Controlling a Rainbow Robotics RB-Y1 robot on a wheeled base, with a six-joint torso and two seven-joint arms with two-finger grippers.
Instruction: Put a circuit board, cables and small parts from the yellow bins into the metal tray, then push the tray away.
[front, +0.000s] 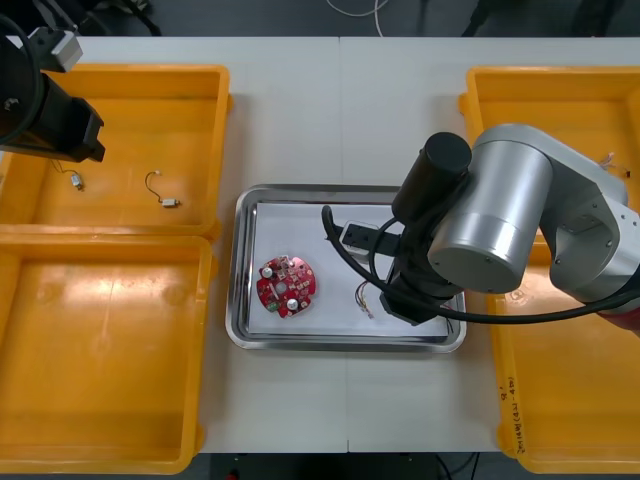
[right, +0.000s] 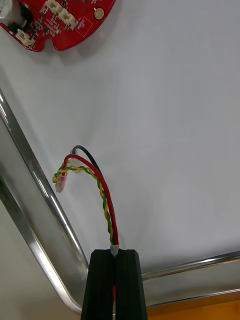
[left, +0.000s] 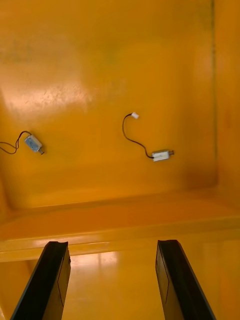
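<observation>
My right gripper (right: 115, 256) hangs low over the white-lined metal tray (front: 250, 205), near its right end, and is shut on a red and yellow cable (right: 102, 200). The cable's loose end (front: 365, 298) curls down onto the white liner close to the tray rim (right: 30, 190). A round red circuit board (front: 288, 286) lies flat in the tray's left half and appears beyond the cable as well (right: 55, 20). My left gripper (left: 112, 244) is open above the far left yellow bin (front: 120, 75), where two small metal parts with black leads lie (left: 161, 155) (left: 33, 143).
The near left yellow bin (front: 100, 350) sits in front of the far one. Two more yellow bins (front: 560, 80) stand at the right, partly covered by my right arm (front: 500, 220). Bare table lies beyond and in front of the tray.
</observation>
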